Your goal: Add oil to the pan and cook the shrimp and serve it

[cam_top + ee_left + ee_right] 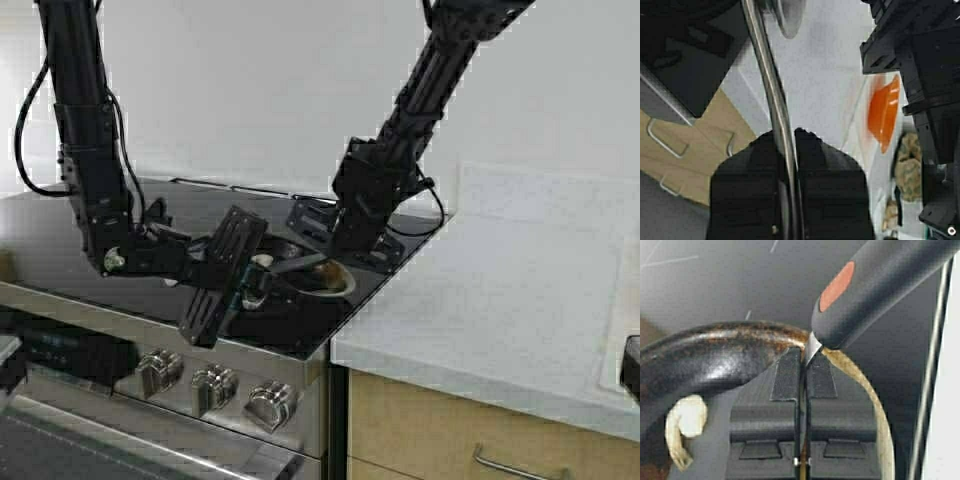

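Left gripper [262,282], frame middle, clamped tight on pan [318,278] handle [771,85]. Right gripper [802,365] squeezed on spatula [880,285], tip at pan rim. Shrimp [684,426] in pan, lower left, just beside spatula, nearer left arm.

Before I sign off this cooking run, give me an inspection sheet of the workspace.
Surface: black glass stovetop, white counter beside it.
Job's things: pan on the stove; shrimp inside it; oil not seen.
Clutter: orange bowl on the counter.
Grippers: left gripper shut on the pan handle; right gripper shut on a thin metal tool with a grey handle, over the pan.
Cables: black cable along the left arm.
Surroundings: stove knobs, wooden drawers.
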Robot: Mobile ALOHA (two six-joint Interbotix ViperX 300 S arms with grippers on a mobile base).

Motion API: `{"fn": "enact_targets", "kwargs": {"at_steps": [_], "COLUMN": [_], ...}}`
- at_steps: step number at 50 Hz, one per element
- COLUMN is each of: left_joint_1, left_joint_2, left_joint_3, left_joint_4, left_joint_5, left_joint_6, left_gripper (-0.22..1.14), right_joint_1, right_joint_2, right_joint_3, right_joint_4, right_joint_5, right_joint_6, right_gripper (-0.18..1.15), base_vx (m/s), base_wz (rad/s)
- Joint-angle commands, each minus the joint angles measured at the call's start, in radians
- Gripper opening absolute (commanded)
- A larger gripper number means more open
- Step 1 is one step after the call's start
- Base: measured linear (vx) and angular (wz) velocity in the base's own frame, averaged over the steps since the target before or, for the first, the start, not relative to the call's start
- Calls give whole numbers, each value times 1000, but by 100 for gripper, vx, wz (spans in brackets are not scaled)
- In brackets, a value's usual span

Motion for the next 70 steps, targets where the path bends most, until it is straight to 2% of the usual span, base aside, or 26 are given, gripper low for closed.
{"fn": "enact_targets", "kwargs": {"at_steps": [1,20,70], "left_joint_1": [-14,-14,-12], "left_joint_2": [-63,-64,-64], "left_joint_3": [-18,-14,-11], "left_joint_4": [15,15,15], "left_joint_5": [-11,-12,-12], "left_joint_6": [17,18,18], "left_gripper": [3,3,3], "right_joint_1": [20,-5,-14], "right_joint_2": [-60,-149,-204], "right_joint_3": [17,17,-18], "right_joint_4": [-6,-6,-5], "right_joint_5": [12,15,51], "right_joint_6": [-29,-141,-219], "right_gripper": [8,8,8], "base_vx": [0,0,0], "base_wz": [0,0,0]}}
